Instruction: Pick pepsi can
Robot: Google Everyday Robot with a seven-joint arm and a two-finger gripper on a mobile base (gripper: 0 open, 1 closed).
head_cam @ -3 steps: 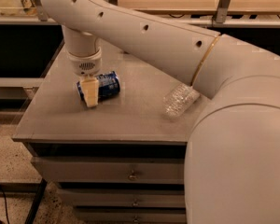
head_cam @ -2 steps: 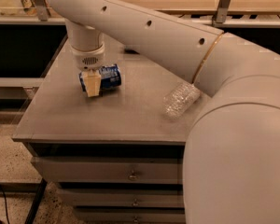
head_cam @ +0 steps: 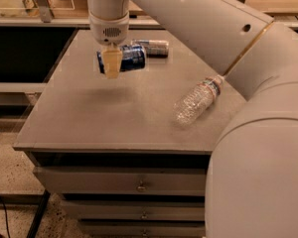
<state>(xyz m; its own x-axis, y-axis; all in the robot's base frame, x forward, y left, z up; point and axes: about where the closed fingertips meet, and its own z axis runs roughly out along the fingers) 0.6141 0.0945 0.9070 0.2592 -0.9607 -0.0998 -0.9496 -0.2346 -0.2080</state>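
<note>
The gripper (head_cam: 114, 67), with pale cream fingers (head_cam: 111, 62) under a white wrist, clamps the dark blue pepsi can (head_cam: 132, 58) above the matt grey table (head_cam: 89, 125). The second can (head_cam: 154, 47) is silver-grey. The bottle (head_cam: 192, 102) is clear with a reddish label band, and the white arm (head_cam: 198, 19) carries a thin gold ring.

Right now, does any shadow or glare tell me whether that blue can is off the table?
Camera view: a soft shadow on the table lies below the pepsi can, apart from it, so the gripper, over the table's far left, seems to hold it lifted.
</note>
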